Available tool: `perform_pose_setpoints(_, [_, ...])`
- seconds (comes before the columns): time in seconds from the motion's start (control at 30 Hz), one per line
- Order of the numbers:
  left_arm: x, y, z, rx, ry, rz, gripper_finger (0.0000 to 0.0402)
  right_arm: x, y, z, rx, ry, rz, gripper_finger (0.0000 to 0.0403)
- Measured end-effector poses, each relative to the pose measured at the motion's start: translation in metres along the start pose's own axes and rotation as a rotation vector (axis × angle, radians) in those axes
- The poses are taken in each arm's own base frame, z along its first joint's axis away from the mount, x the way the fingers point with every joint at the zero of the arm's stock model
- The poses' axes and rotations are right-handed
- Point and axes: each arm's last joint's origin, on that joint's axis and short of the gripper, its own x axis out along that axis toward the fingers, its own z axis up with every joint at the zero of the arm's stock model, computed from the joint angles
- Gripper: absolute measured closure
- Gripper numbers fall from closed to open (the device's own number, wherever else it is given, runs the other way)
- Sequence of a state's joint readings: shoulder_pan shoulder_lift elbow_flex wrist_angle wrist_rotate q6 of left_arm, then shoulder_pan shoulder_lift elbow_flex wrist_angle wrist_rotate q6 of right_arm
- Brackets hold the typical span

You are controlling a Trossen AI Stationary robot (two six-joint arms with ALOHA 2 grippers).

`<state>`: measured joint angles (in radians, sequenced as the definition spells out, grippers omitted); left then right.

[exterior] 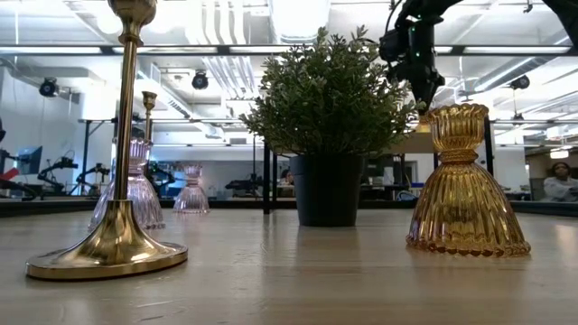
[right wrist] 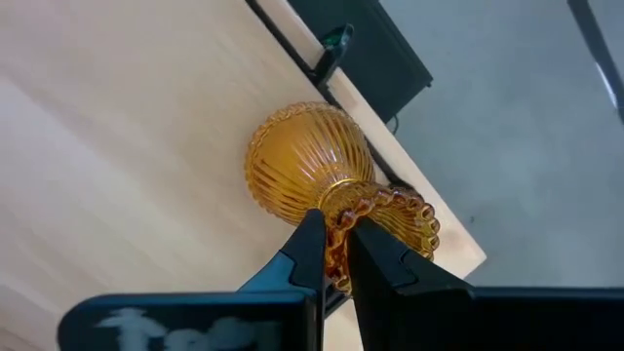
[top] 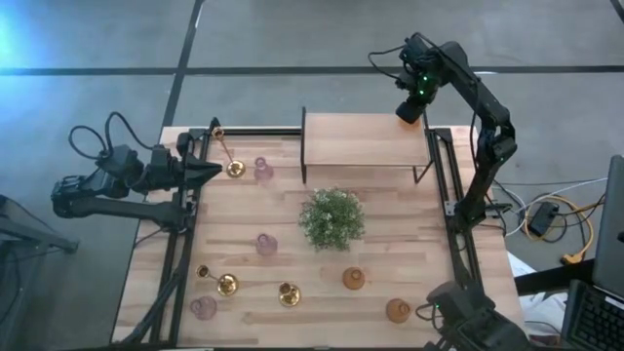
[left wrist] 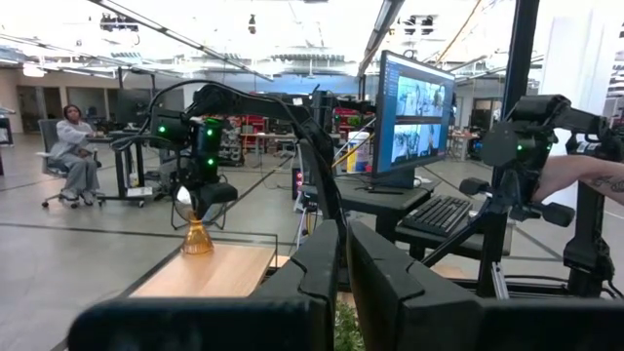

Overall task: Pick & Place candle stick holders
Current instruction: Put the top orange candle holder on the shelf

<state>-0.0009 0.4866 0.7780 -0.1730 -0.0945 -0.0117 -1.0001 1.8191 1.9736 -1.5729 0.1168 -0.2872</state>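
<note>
Tabletop (top: 322, 283) stays open between the scattered holders and the green plant (top: 332, 217). At the far edge, the raised wooden shelf (top: 361, 141) carries one amber holder (right wrist: 312, 166) upright at its right corner, beside the drop-off. The right gripper (right wrist: 333, 255) reaches in over that corner, fingers clamped on the holder's beaded rim. The left gripper (left wrist: 339, 263) waits at the table's left edge, fingers together.

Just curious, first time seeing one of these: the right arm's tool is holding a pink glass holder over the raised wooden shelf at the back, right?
Not quite: the holder is amber glass, not pink. The right wrist view shows the right tool pinching the rim of a ribbed amber holder over the raised wooden shelf, at its far right corner.
</note>
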Motion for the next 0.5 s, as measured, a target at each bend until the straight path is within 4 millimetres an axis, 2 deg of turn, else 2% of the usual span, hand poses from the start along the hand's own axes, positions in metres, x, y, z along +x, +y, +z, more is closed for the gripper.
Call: perform_pose_setpoints(0.5, [0.0,0.0,0.0,0.0,0.0,0.0,0.0371,0.0034,0.0033,0.0003,-0.01,0.008,0.014,0.0378])
